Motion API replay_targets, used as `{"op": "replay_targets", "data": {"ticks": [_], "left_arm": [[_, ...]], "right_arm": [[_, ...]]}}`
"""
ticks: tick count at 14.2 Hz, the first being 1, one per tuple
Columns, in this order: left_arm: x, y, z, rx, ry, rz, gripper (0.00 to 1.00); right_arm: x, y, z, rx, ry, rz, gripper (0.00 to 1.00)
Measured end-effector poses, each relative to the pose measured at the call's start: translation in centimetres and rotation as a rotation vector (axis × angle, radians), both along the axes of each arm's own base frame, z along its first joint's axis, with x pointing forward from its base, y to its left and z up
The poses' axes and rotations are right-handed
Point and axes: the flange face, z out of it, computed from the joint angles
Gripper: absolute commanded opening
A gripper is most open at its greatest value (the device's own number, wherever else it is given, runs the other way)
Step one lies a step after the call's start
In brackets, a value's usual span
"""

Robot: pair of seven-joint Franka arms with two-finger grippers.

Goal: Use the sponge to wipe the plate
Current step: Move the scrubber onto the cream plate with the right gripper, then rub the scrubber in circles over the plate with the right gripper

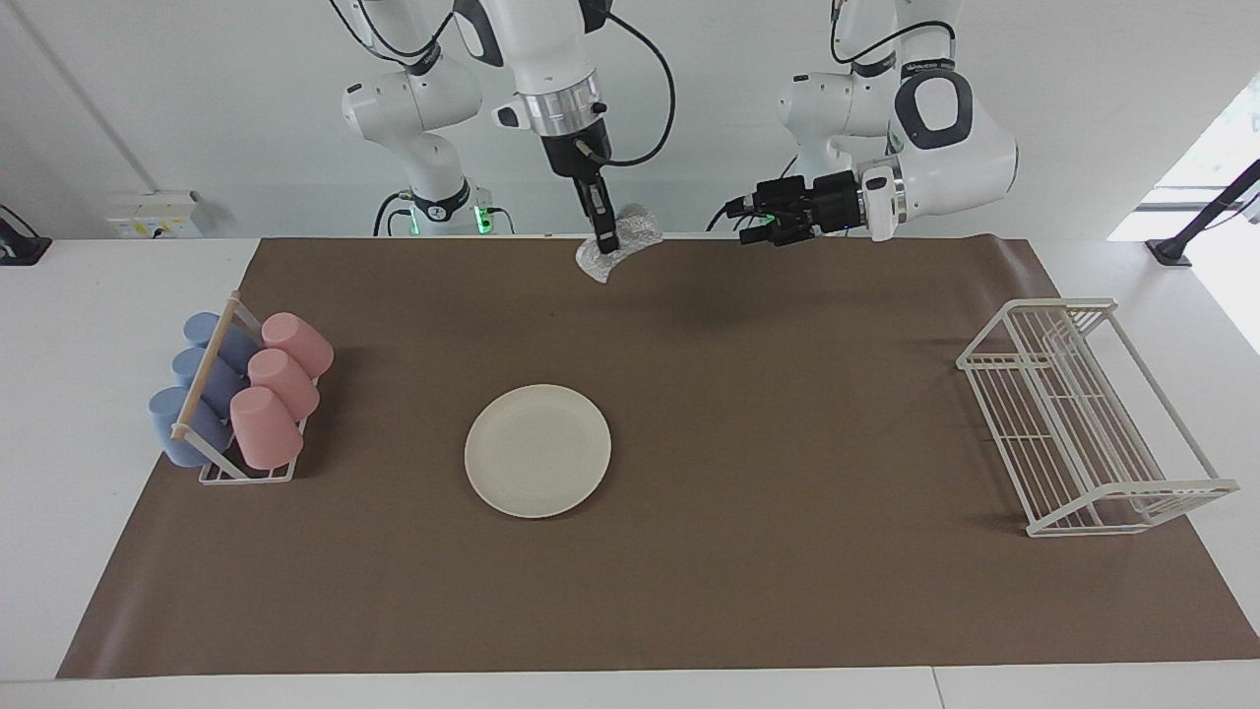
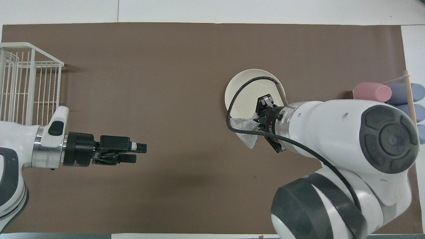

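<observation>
The cream-white plate (image 1: 537, 450) lies flat on the brown mat, toward the right arm's end of the middle; in the overhead view (image 2: 245, 89) the right arm covers part of it. My right gripper (image 1: 608, 242) is shut on the silvery sponge (image 1: 630, 232), which hangs from it high in the air over the middle of the mat, by the plate. In the overhead view the sponge (image 2: 247, 134) overlaps the plate's near rim below the right gripper (image 2: 258, 120). My left gripper (image 1: 750, 225) is open and empty, up in the air and pointing sideways (image 2: 135, 153).
A rack of pink and blue cups (image 1: 241, 399) stands at the right arm's end of the mat, partly hidden in the overhead view (image 2: 372, 92). A white wire rack (image 1: 1083, 414) stands at the left arm's end (image 2: 26, 83).
</observation>
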Motion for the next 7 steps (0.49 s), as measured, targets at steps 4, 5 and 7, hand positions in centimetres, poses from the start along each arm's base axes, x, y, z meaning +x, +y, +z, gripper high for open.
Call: {"op": "replay_targets", "data": {"ticks": [4, 5, 7], "left_arm": [[0.2, 3.8, -1.1, 0.231, -0.027, -0.054, 1.00], [0.2, 4.7, -1.4, 0.277, -0.030, -0.064, 1.00], [0.2, 6.2, -1.9, 0.377, -0.038, -0.093, 1.00]], "right_arm": [[1.0, 0.2, -4.8, 0.001, -0.005, 0.007, 0.00], [1.5, 0.4, -6.5, 0.005, -0.007, 0.005, 0.00], [2.9, 0.7, -10.5, 0.013, -0.019, 0.018, 0.00]]}}
